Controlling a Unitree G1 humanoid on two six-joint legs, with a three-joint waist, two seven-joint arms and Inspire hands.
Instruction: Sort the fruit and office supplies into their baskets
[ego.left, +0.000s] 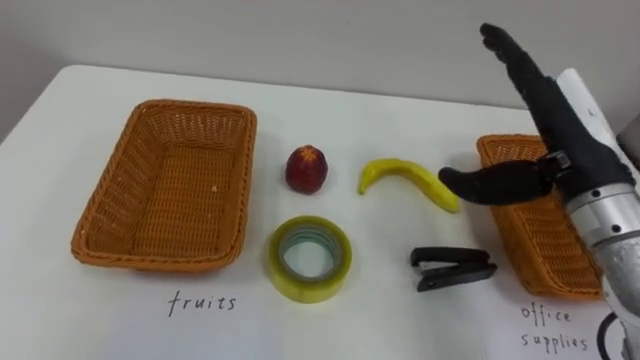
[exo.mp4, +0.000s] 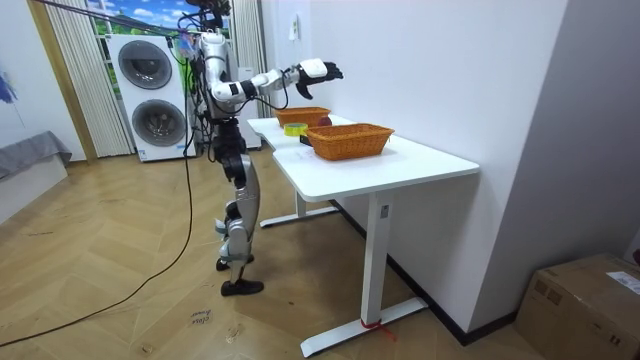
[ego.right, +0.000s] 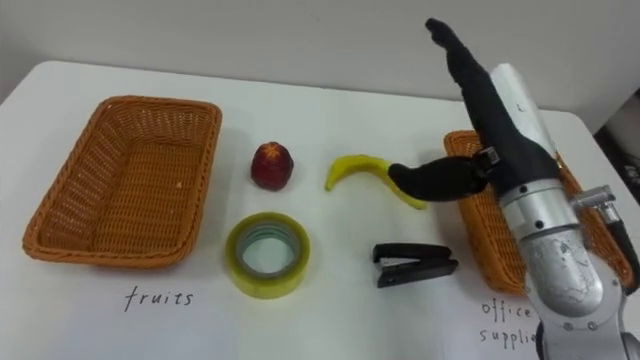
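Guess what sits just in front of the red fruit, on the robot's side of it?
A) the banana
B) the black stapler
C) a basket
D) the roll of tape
D: the yellow-green roll of tape lies directly on the robot's side of the red fruit, while the black stapler sits further right, below the banana.

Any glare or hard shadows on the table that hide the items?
Left eye view: even light, no glare on the table, only soft shadows under the tape and stapler; the right hand, not shadow, covers part of the banana. Room view: the near basket partly hides the items.
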